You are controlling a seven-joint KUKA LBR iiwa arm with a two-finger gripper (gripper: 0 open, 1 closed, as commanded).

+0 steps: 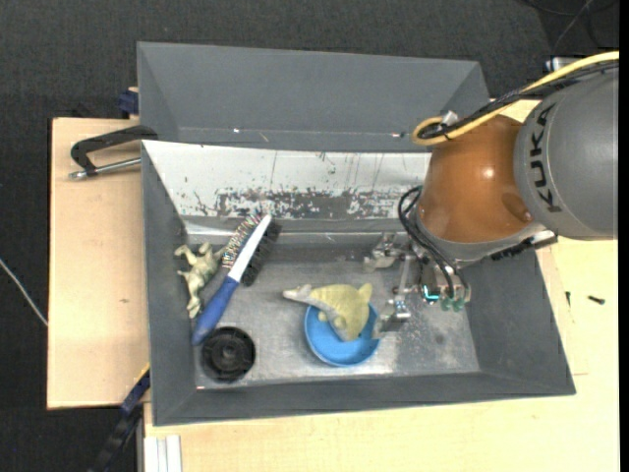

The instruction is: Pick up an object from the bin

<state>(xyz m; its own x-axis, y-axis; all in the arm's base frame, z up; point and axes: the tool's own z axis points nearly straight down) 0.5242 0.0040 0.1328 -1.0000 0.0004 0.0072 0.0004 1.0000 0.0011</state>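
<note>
My gripper hangs low over the bin's floor right of centre, under the arm's orange cover. Its fingers stand open, with nothing between them; the nearer fingertip is close to the right rim of a blue round dish. A pale yellow soft toy animal lies across the dish, its tail pointing left. The toy and dish are just left of the gripper.
At the bin's left lies a brush with a blue and white handle and black bristles. A beige toy dinosaur sits beside it, and a black round cap lies in the front left corner.
</note>
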